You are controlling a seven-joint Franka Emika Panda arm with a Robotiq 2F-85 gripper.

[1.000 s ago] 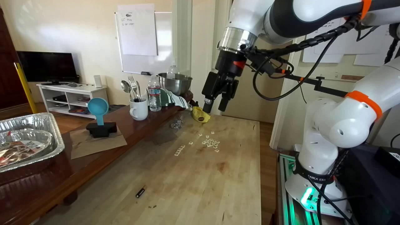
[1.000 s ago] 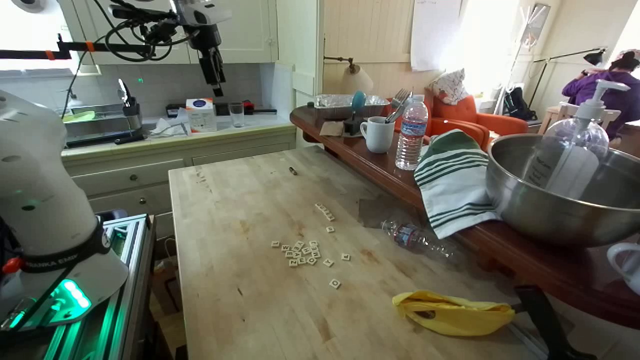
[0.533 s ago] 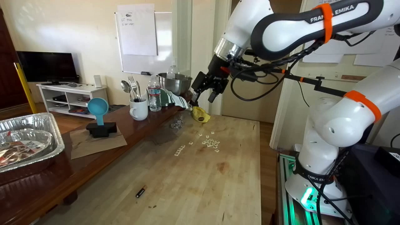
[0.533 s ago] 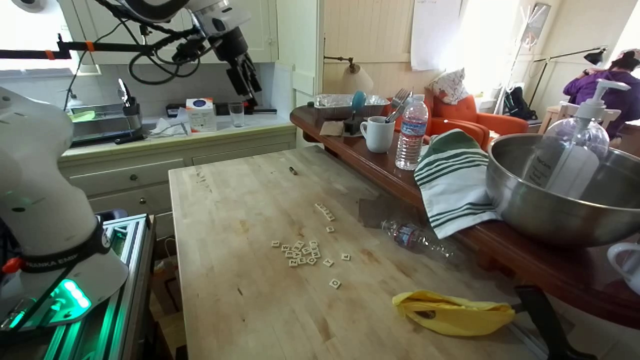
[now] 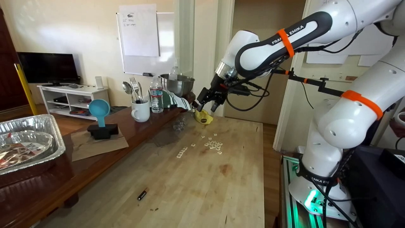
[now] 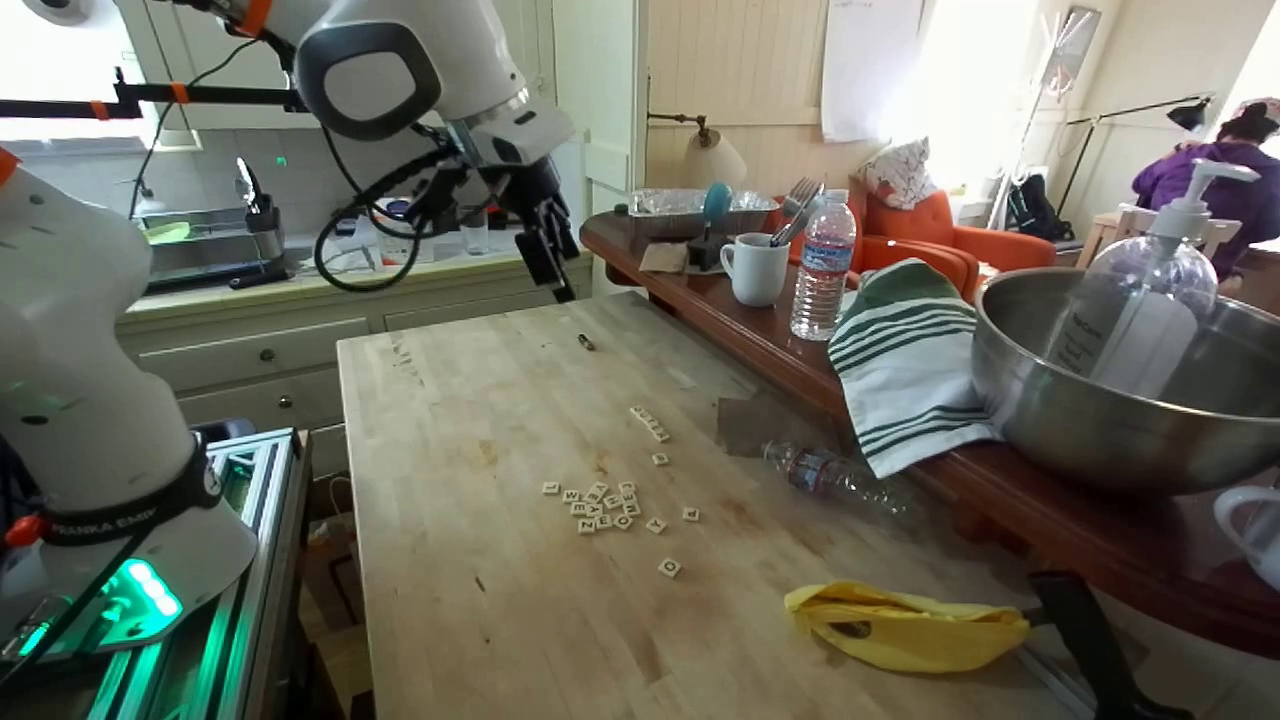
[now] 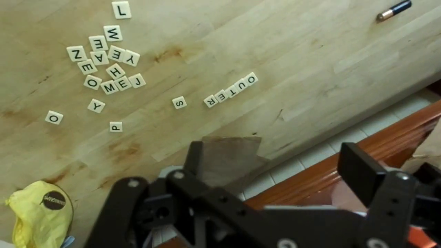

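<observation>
Five letter tiles [image 7: 232, 91], spelling OUTER, lie in line on the wooden table [image 7: 310, 69]. In the wrist view the row shows above the gap of my gripper [image 7: 271, 155], long axis slanting lower left to upper right. My fingers [image 7: 361, 172] stand wide apart, empty, off the table. Lone S tile [image 7: 179, 102] near the R end; jumbled tiles [image 7: 100, 58] farther out, yellow pouch [image 7: 38, 213] at lower left.
</observation>
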